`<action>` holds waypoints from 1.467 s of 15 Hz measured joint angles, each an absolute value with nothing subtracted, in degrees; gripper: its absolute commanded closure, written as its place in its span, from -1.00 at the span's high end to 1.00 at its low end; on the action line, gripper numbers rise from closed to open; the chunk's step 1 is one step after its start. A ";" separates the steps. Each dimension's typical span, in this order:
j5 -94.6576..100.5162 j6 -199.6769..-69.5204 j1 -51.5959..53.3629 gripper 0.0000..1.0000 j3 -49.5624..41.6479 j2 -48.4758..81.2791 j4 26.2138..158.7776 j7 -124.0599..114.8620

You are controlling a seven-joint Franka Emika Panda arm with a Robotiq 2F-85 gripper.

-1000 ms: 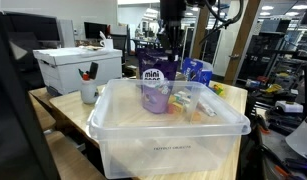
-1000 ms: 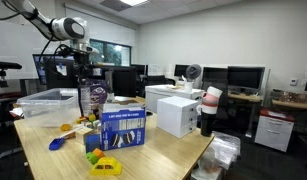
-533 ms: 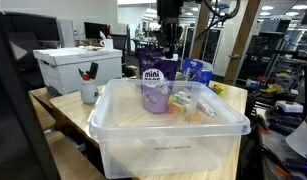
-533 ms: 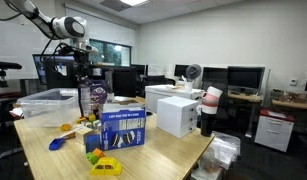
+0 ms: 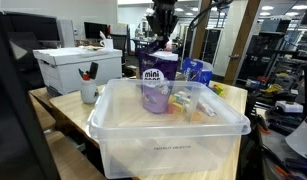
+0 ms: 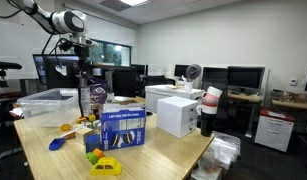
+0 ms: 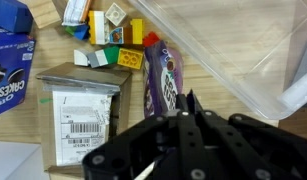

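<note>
Exterior view, bin side. Gripper (image 5: 164,42) hangs above the purple pouch (image 5: 153,82), clear of its top, with nothing in its grasp. The fingers read as nearly together. The pouch is glossy film standing upright on the wooden table (image 5: 63,105), just behind the far wall of the clear plastic bin (image 5: 168,125). The bin is rigid, with rounded corners. A blue box (image 5: 198,72) stands at the pouch's 3 o'clock and a white box (image 5: 78,65) at its 9 o'clock.

Exterior view, table side. Gripper (image 6: 82,62) hangs straight over the pouch (image 6: 91,98). The bin (image 6: 48,100) is at the pouch's 9 o'clock and the printed blue box (image 6: 121,128) at its 4 o'clock. There is open air above and around the fingers.

Wrist view. The dark fingertips (image 7: 188,103) nearly meet, and nothing is pinched between them. The pouch (image 7: 165,82) lies at their 11 o'clock. A flat brown cardboard packet (image 7: 83,115) with a barcode label is at 9 o'clock. Small coloured blocks (image 7: 113,40) are at 11 o'clock, farther off. The bin's translucent edge (image 7: 233,50) runs at 2 o'clock. Bare wood shows between the pouch and the bin edge.
</note>
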State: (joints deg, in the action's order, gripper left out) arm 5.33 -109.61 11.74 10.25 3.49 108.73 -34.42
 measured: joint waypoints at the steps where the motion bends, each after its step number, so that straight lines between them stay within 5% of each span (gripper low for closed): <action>1: 5.29 -109.61 11.77 -0.88 10.31 3.50 108.41 -34.42; 8: 1.12 -110.92 12.11 -0.91 10.38 3.57 107.19 -35.19; 22: -48.69 -150.90 10.67 -0.92 9.66 0.69 119.88 -10.59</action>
State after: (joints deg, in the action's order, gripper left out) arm -48.69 -150.90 10.67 9.66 0.69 119.88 -10.59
